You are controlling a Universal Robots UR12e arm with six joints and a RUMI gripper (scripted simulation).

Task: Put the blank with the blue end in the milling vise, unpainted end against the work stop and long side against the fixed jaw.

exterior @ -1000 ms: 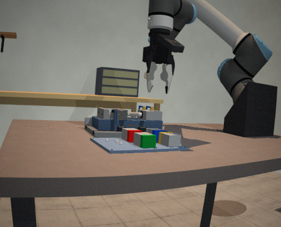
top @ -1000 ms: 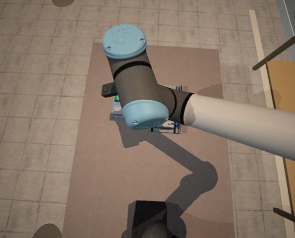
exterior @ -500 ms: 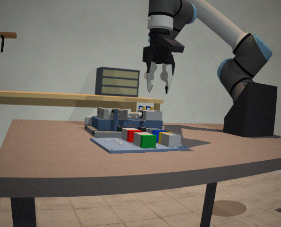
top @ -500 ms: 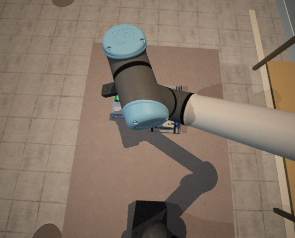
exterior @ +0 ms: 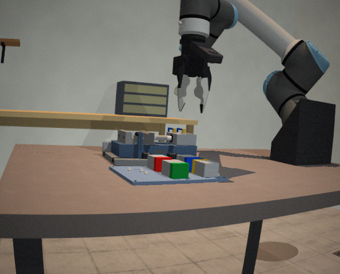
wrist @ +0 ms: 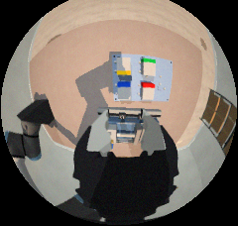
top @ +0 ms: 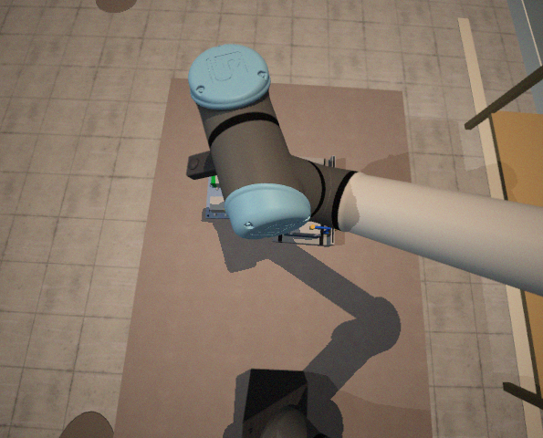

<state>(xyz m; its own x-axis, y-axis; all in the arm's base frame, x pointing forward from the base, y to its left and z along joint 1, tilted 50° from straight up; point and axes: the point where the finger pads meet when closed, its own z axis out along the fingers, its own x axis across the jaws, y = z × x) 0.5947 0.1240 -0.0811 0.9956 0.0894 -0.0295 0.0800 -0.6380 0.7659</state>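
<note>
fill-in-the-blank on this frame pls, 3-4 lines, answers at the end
1. The gripper hangs high above the vise with its fingers ____ and nothing between them.
2. The plate carries ____ blanks.
3. In the exterior view, the blank nearest the camera has a ____ end.
4. The blank with the blue end sits on the ____, not in the vise.

Answers: open; four; green; plate
</note>
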